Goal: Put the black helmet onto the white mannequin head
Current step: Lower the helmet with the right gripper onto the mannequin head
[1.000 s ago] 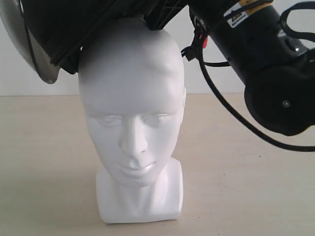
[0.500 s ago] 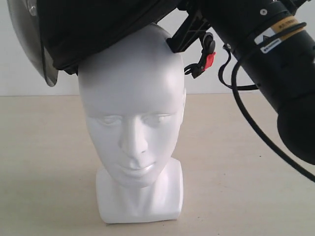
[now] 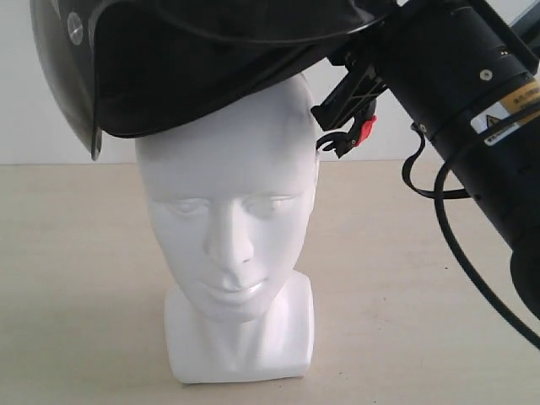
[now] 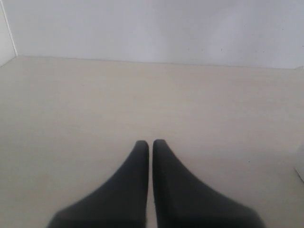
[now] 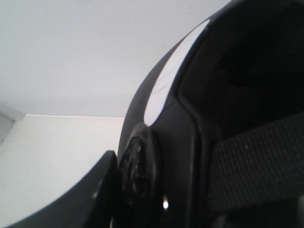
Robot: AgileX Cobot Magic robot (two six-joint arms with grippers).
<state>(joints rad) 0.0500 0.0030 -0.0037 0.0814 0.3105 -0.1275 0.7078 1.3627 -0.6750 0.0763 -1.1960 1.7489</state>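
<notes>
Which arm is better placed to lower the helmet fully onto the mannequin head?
Right. The right gripper holds the black helmet by its rim, tilted over the white mannequin head at its crown. The left gripper is shut on nothing, above the table.

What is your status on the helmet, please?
Left gripper shut, empty. Right gripper shut on black helmet, tilted over white mannequin head, not seated. No obstruction seen.

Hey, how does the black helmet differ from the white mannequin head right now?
The glossy black rounded helmet is dark and shiny; the matte white bald mannequin head is bright but not shiny. The helmet sits tilted over the crown; the mannequin head stands upright on the pale table. The helmet is wider than the mannequin head. Both are rounded.
</notes>
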